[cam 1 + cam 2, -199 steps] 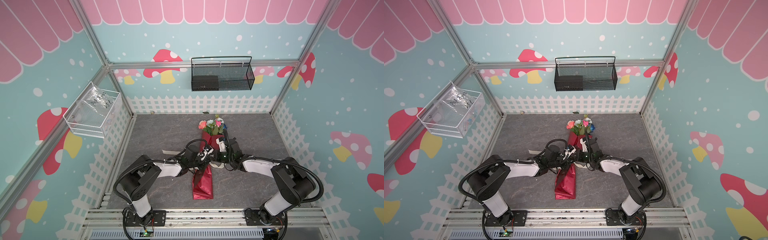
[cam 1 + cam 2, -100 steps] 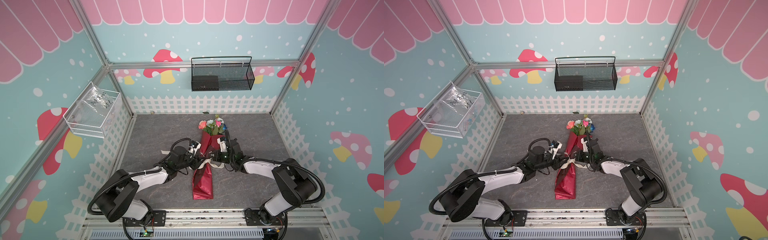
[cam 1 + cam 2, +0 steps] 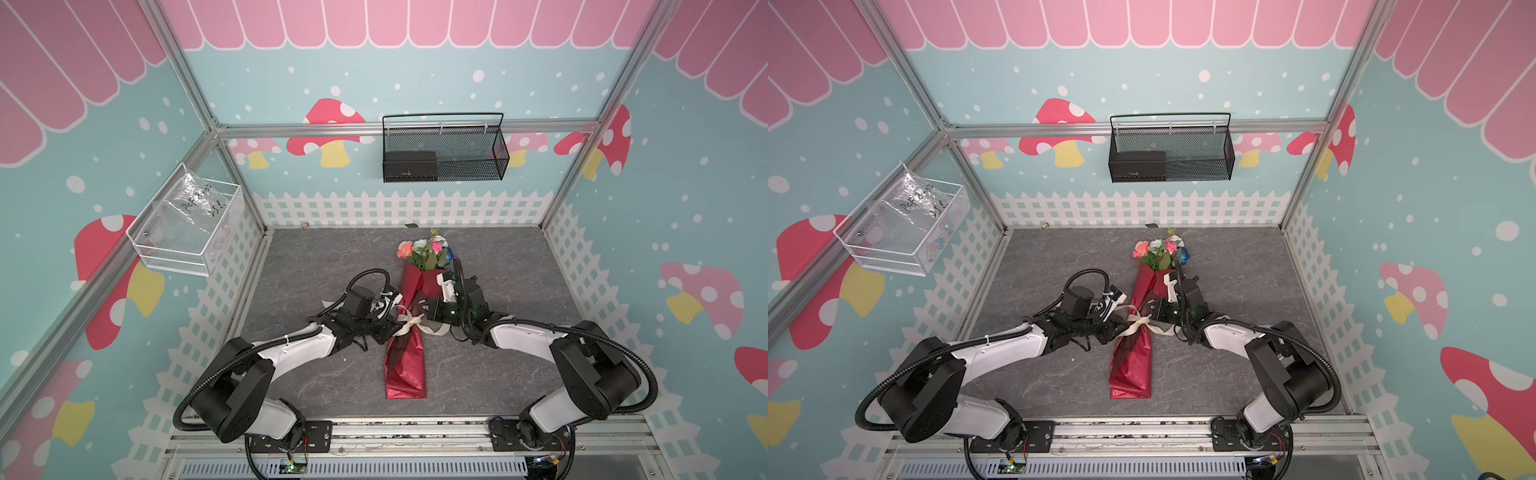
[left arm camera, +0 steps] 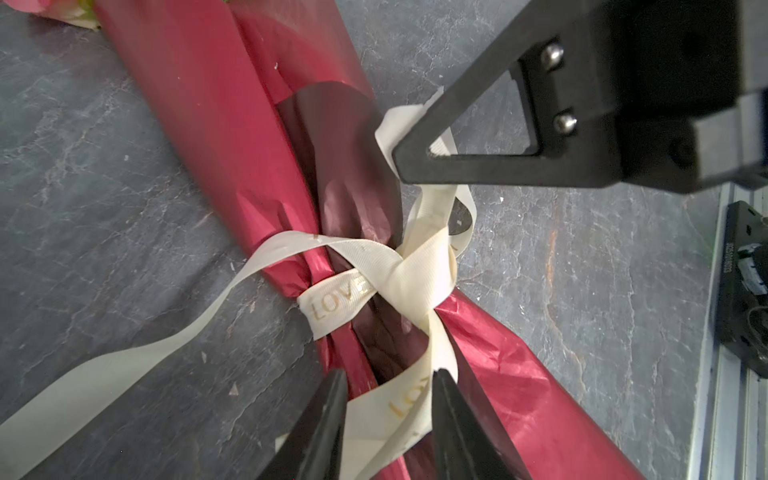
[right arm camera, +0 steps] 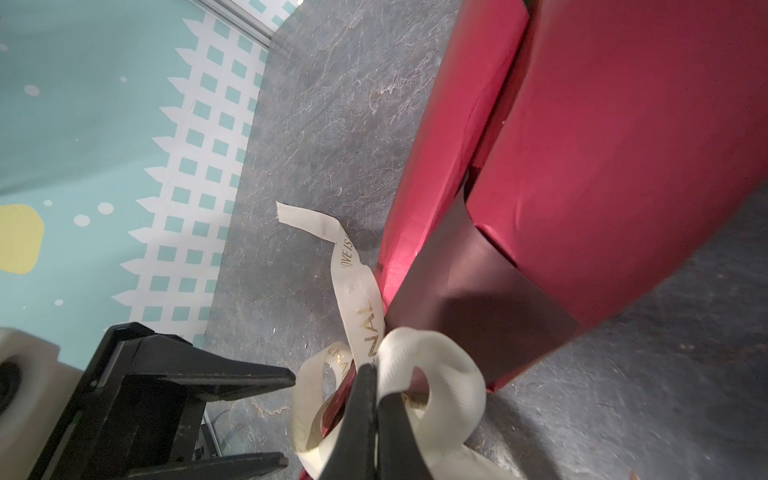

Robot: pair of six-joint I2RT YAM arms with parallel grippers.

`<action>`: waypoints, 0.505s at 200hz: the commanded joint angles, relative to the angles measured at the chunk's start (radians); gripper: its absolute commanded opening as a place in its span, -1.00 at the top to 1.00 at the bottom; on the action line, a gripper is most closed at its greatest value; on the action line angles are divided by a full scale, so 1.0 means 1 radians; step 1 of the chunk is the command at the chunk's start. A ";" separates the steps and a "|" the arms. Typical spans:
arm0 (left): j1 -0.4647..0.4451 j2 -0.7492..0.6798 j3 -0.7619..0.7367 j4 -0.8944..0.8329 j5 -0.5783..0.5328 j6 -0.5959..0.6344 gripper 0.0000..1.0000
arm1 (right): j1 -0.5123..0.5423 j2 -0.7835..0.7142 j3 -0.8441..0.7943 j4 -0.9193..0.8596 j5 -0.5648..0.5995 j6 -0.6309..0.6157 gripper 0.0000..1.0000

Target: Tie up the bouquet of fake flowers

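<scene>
The bouquet of fake flowers [image 3: 405, 361] [image 3: 1129, 365] lies on the grey floor in shiny red paper [image 4: 199, 124] [image 5: 602, 166], blooms [image 3: 424, 249] toward the back. A cream lettered ribbon [image 3: 409, 324] [image 3: 1140, 322] is crossed around its waist in a knot [image 4: 399, 274]. My left gripper [image 3: 386, 328] [image 3: 1115, 328] [image 4: 388, 374] [image 5: 286, 419] is at the bouquet's left side, open, with a ribbon strand lying between its fingers. At the bouquet's right side my right gripper [image 3: 428, 311] [image 3: 1156, 313] [image 5: 374, 370] is shut on a ribbon loop [image 5: 436, 374].
A loose ribbon tail [image 4: 124, 374] trails over the floor to the left of the bouquet. A black wire basket [image 3: 442, 149] hangs on the back wall and a white wire basket [image 3: 187, 232] on the left wall. Fence-printed walls enclose the floor; a metal rail [image 3: 415, 432] runs along the front.
My left gripper went from shut to open. Its arm drew back to the left and stretched out low, then edged back to the ribbon. The right gripper kept its hold in place.
</scene>
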 commanded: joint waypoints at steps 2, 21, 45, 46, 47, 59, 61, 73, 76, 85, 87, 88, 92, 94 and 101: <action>0.000 0.017 0.040 -0.071 0.028 0.071 0.24 | -0.004 -0.018 -0.011 0.018 0.006 0.012 1.00; -0.006 0.032 0.055 -0.097 0.047 0.084 0.22 | -0.004 -0.014 -0.009 0.017 0.001 0.011 1.00; -0.021 0.049 0.076 -0.151 0.060 0.106 0.19 | -0.004 -0.014 -0.010 0.017 0.000 0.009 1.00; -0.022 0.049 0.077 -0.154 0.060 0.106 0.19 | -0.005 -0.013 -0.010 0.017 0.001 0.009 1.00; -0.023 0.051 0.078 -0.156 0.058 0.106 0.19 | -0.005 -0.012 -0.010 0.018 0.001 0.009 1.00; -0.028 0.060 0.085 -0.167 0.044 0.105 0.19 | -0.004 -0.013 -0.010 0.017 -0.001 0.009 1.00; -0.029 0.063 0.086 -0.167 0.043 0.104 0.19 | -0.004 -0.013 -0.010 0.017 -0.001 0.009 1.00; -0.031 0.073 0.093 -0.168 0.031 0.097 0.19 | -0.004 -0.014 -0.012 0.018 -0.004 0.009 1.00; -0.032 0.077 0.095 -0.170 0.029 0.095 0.20 | -0.005 -0.014 -0.011 0.018 -0.003 0.009 1.00; -0.031 0.085 0.105 -0.178 0.031 0.094 0.31 | -0.003 -0.016 -0.013 0.018 -0.002 0.011 1.00; -0.031 0.086 0.107 -0.179 0.033 0.095 0.36 | -0.003 -0.018 -0.015 0.017 -0.001 0.011 1.00; -0.032 0.087 0.108 -0.180 0.034 0.095 0.38 | -0.004 -0.018 -0.014 0.017 -0.001 0.010 1.00; -0.032 0.089 0.112 -0.183 0.037 0.095 0.48 | -0.004 -0.020 -0.015 0.017 0.002 0.009 1.00; -0.032 0.090 0.113 -0.185 0.037 0.094 0.53 | -0.004 -0.021 -0.016 0.017 0.002 0.008 1.00; -0.031 0.090 0.117 -0.184 0.039 0.089 0.63 | -0.005 -0.025 -0.017 0.014 0.006 0.008 1.00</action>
